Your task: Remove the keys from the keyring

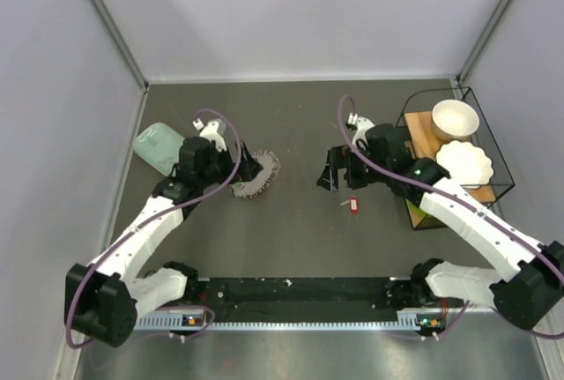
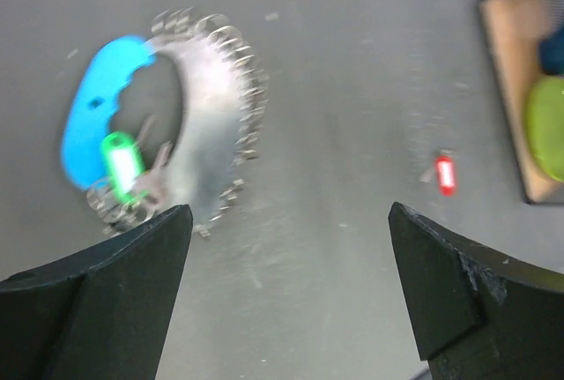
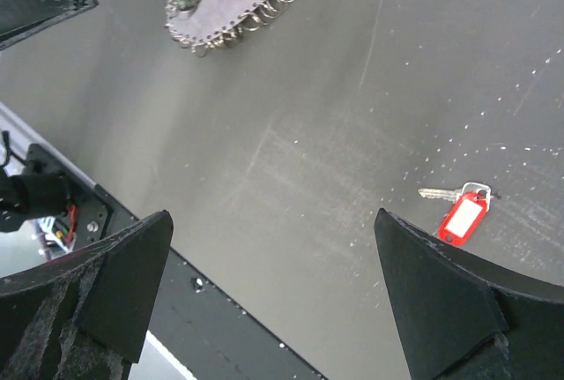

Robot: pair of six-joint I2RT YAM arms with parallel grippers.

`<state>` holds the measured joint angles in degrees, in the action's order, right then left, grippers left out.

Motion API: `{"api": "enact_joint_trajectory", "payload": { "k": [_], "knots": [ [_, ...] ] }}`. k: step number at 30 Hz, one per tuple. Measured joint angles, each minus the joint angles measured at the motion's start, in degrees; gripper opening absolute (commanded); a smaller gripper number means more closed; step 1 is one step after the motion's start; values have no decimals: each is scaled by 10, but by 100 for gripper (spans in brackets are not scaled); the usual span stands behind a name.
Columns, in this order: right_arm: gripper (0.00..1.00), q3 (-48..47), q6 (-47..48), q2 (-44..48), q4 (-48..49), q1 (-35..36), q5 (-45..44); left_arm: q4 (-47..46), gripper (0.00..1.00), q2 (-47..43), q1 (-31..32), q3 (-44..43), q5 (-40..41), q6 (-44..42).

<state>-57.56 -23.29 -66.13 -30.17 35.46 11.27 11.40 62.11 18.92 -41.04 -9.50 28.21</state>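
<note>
— Where does the keyring lie?
— The keyring [image 1: 257,179] lies flat on the table [image 1: 300,124], with its blue loop and grey fan joined. A green key [image 2: 122,164] rests against the loop (the left wrist view is blurred). A red key [image 1: 354,204] lies loose at its 4 o'clock, well apart.
— And the claws?
— The left gripper [image 2: 291,221] is at the keyring's 10 o'clock, spread wide and holding nothing. The right gripper [image 3: 273,230] is at the red key's 11 o'clock, equally wide and empty.
</note>
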Motion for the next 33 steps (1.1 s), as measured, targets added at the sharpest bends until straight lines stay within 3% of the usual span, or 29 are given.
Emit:
{"api": "enact_joint_trajectory", "payload": {
  "k": [7, 13, 21, 33],
  "knots": [
    [99, 0, -13, 81, -8, 4, 5, -39, 99, -84, 0, -25, -168, -28],
    [99, -4, -21, 136, -7, 4, 5, -86, 99, -161, 0, -18, -242, -22],
    [99, -6, -24, 160, -7, 4, 4, -139, 99, -229, 0, 32, -259, 2],
    [99, -5, -39, 167, -7, 4, 3, -147, 99, -255, 0, 46, -262, 9]
  ]
}}
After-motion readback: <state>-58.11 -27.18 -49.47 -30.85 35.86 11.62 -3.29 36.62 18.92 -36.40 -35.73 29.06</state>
